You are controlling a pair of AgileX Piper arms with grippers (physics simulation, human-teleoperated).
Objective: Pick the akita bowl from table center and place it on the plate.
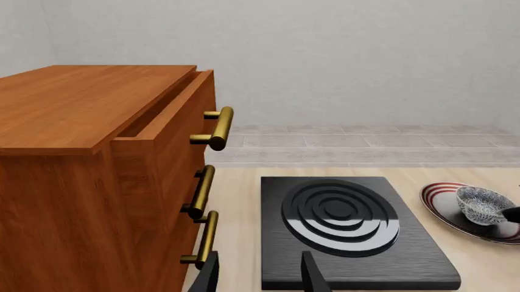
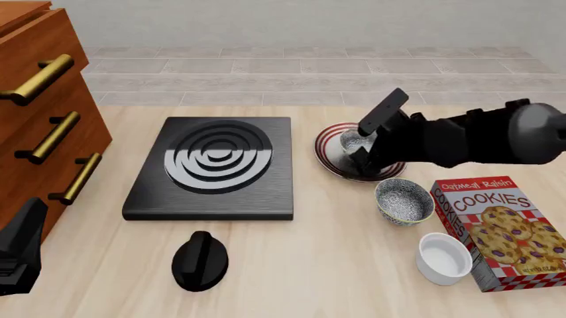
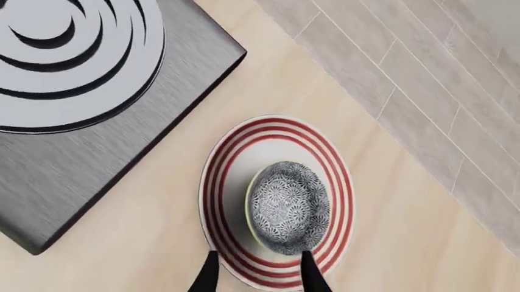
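Observation:
The akita bowl (image 3: 288, 207), speckled dark and white, sits upright inside the plate (image 3: 223, 182), a white plate with dark red rings. In the front view the bowl (image 2: 356, 140) and plate (image 2: 329, 151) lie right of the stove, partly covered by my right arm. My right gripper (image 3: 258, 271) hovers over the plate's edge, open, its fingertips just short of the bowl's rim and holding nothing. My left gripper (image 1: 260, 277) is open and empty near the table's front left, facing the stove. The left wrist view also catches the bowl (image 1: 483, 204) on the plate (image 1: 442, 201).
A black stove slab (image 2: 217, 165) with white rings lies at centre-left, a black knob (image 2: 200, 260) in front of it. A wooden drawer cabinet (image 2: 44, 126) stands at left. A second speckled bowl (image 2: 404, 201), a plain white bowl (image 2: 445, 257) and a cookie box (image 2: 500, 228) sit at front right.

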